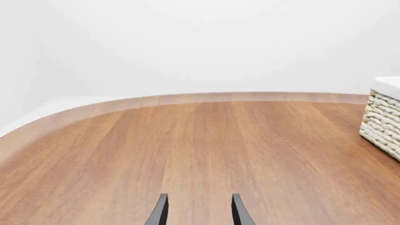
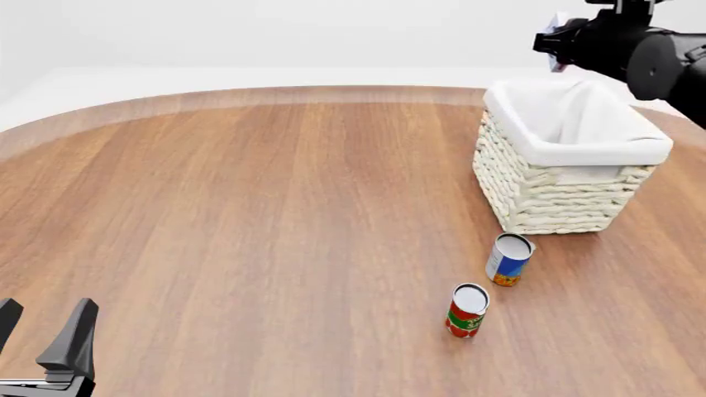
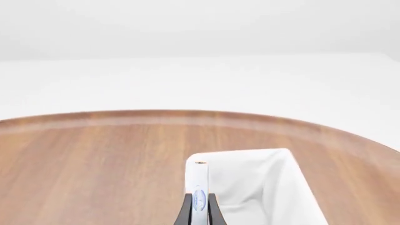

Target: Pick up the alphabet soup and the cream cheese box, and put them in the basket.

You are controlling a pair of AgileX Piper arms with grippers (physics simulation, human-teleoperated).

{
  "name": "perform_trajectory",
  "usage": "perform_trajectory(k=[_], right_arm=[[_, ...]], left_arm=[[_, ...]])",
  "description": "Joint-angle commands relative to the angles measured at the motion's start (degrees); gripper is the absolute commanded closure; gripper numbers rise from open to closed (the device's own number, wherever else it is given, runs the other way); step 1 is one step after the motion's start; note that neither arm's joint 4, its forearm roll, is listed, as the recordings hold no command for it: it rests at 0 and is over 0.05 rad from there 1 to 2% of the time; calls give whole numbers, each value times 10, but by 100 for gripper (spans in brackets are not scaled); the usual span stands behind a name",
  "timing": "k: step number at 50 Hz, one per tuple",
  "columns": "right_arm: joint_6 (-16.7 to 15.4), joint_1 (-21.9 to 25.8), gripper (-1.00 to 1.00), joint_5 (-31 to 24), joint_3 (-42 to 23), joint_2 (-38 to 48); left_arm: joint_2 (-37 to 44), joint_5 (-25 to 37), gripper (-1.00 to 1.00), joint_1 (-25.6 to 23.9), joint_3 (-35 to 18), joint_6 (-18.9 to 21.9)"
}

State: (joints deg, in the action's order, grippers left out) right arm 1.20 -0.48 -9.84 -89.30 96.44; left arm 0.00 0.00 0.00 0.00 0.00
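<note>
The alphabet soup (image 2: 508,260), a blue and white can with an orange band, stands upright on the table just in front of the basket (image 2: 551,194). The cream cheese box (image 3: 200,187) is seen edge-on, pinched between the fingers of my right gripper (image 3: 200,212). That gripper (image 2: 554,41) is raised above the basket's far rim, and the white lining (image 3: 262,183) lies below it. My left gripper (image 2: 42,331) stands open and empty over the near left of the table, far from the cans. In the left wrist view its fingers (image 1: 160,211) are spread over bare wood.
A red and green can (image 2: 467,310) stands upright just in front of the soup can. The basket's woven corner (image 1: 382,117) shows in the left wrist view. The rounded far table edge (image 2: 276,98) runs across the back.
</note>
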Motion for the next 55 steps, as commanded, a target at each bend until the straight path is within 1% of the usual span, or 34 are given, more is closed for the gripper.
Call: perform_trajectory(k=[1, 9, 14, 18, 35, 55], right_arm=[[-9, -18, 100, -4, -14, 14], [-21, -35, 100, -14, -28, 24], [-24, -44, 100, -16, -30, 29], [-27, -53, 100, -28, -38, 34], [-41, -55, 100, -77, -75, 64], [-61, -72, 100, -120, -105, 90]], left_arm=[[0, 0, -100, 0, 0, 0], [0, 0, -100, 0, 0, 0], [0, 0, -100, 0, 0, 0], [0, 0, -100, 0, 0, 0], [0, 0, -100, 0, 0, 0], [0, 0, -100, 0, 0, 0]])
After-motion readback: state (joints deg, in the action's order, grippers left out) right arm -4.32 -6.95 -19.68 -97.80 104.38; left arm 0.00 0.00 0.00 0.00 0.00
